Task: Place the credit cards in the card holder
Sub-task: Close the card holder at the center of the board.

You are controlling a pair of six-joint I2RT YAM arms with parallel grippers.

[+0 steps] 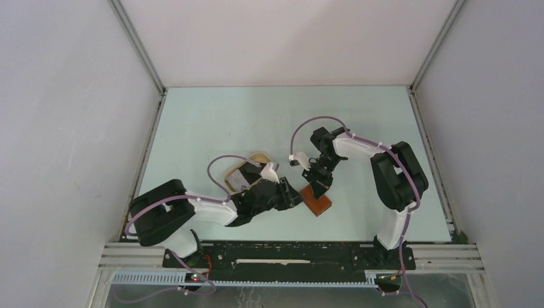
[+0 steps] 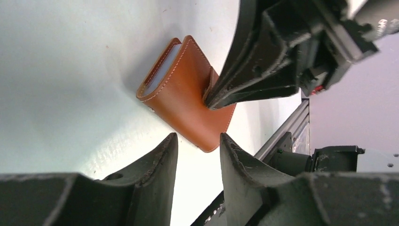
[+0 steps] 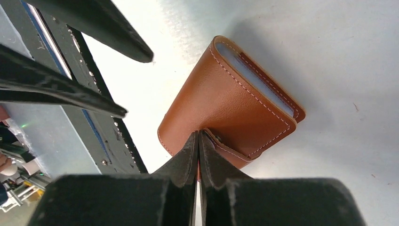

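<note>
Toward the middle of the near edge, a folded reddish-brown leather card holder (image 1: 317,201) sits on the pale counter (image 1: 212,122).
Right gripper (image 3: 198,137) is clenched on its flap edge; left gripper (image 2: 197,140) hovers just beside it, fingers spread.

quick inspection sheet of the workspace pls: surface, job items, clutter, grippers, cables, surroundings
surface: pale green table
job's things: card holder folded, lying on the table, with pale plastic sleeves in its open end
clutter: beige tray, partly under the left arm, contents unclear
grippers: right gripper shut on the card holder's edge; left gripper open, just short of it
cables: purple cable looped along each arm
surroundings: white walls, metal frame
</note>
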